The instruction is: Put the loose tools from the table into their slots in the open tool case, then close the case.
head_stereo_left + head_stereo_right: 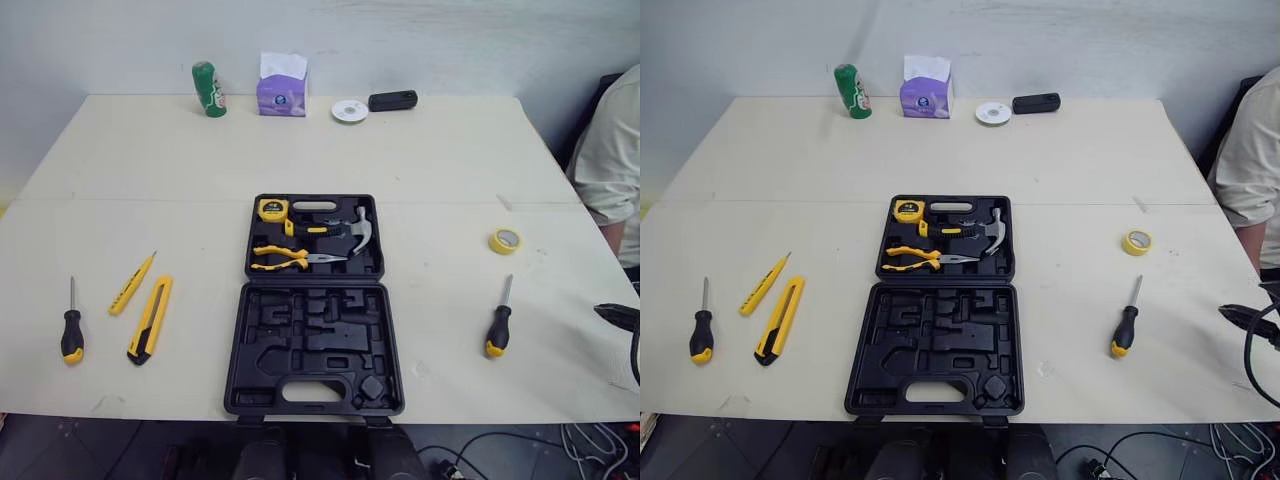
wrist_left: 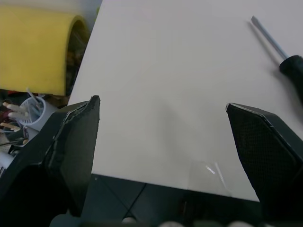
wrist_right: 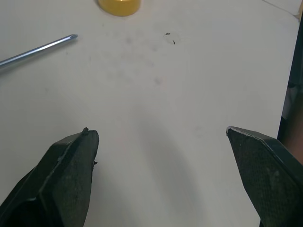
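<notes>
left gripper (image 2: 162, 105) spread, empty | right gripper (image 3: 159, 131) spread, empty | case (image 1: 315, 300) open, centre | screwdriver (image 1: 498, 328) right of case, well apart | light, stiff, likely rolls: pinch rubber handle, not slick shaft | knife (image 1: 150, 318) left, flat: pinch across sides

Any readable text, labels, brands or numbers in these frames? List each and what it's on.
Nothing can be read as text in any view.
Print on the green can: too blurred to read.
Round mark on the front of the purple tissue box: too small to read.
Dark label on the face of the tape measure in the case: too small to read.
</notes>
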